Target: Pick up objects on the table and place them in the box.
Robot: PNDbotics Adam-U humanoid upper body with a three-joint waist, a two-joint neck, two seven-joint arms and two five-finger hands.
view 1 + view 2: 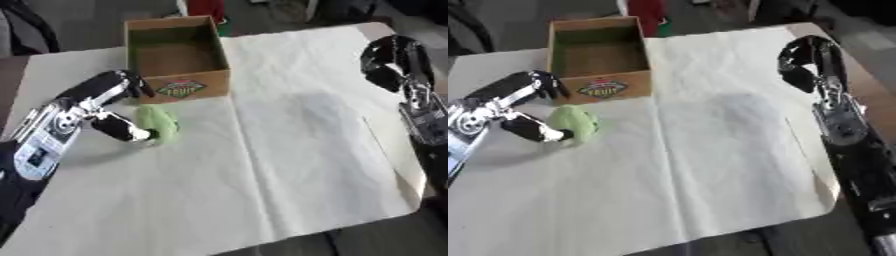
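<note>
Green object (157, 121) was soft-edged, too blurred to ID; left hand's lower finger overlapped only its left side. Box (178, 52) front label read "FRUIT". Red item (647, 15) behind box was cut by top edge. Right hand (807, 60): finger detail smeared.

Matt cardboard box (178, 80); creased paper sheet (297, 150).
</note>
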